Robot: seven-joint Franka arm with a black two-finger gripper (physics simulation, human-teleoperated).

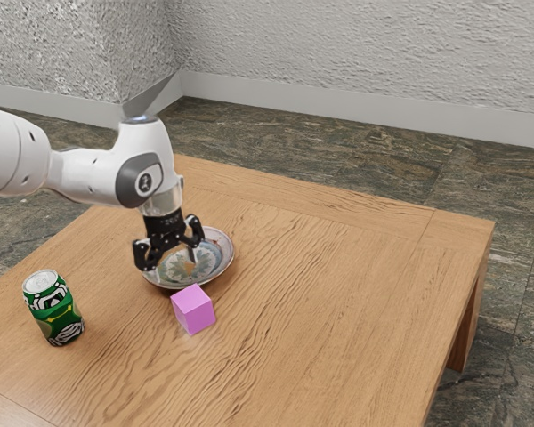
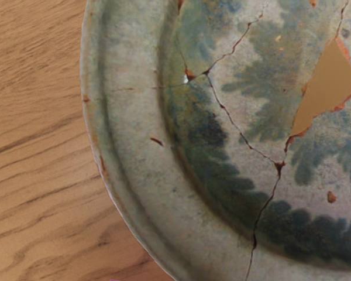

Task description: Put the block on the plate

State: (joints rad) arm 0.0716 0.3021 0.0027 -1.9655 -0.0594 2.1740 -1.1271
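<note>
green can (image 1: 53, 309), then pink block (image 1: 193, 310) just beside the plate (image 1: 210, 260), below and apart from the spread, empty claw (image 1: 172, 261)

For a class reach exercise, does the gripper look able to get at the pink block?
Probably yes: the gripper is open over the plate, the block sits uncovered beside that plate, and the can stands apart.

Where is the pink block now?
The pink block is on the table, just nearer the camera than the plate, with the can toward the exterior view's left.
</note>
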